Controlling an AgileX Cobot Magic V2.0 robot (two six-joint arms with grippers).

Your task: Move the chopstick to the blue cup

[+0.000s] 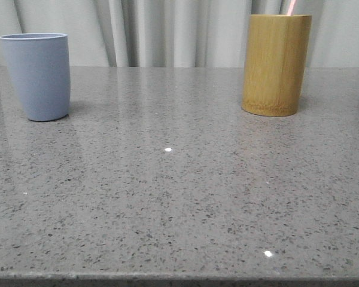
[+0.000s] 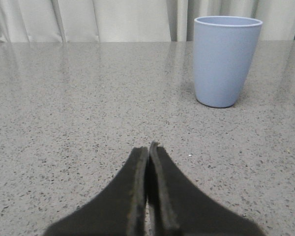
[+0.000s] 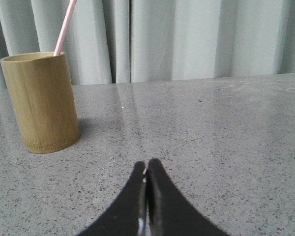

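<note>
The blue cup [image 1: 37, 75] stands upright at the far left of the grey speckled table; it also shows in the left wrist view [image 2: 224, 60]. A pale pink chopstick [image 1: 291, 7] pokes out of a yellow-brown bamboo holder [image 1: 275, 63] at the far right; both show in the right wrist view, the chopstick [image 3: 65, 25] leaning in the holder [image 3: 41, 101]. My left gripper [image 2: 148, 147] is shut and empty, low over the table, well short of the cup. My right gripper [image 3: 147, 164] is shut and empty, apart from the holder. Neither gripper shows in the front view.
The table [image 1: 179, 179] runs back to pale curtains [image 1: 167, 30] behind both containers. Its front edge lies along the bottom of the front view.
</note>
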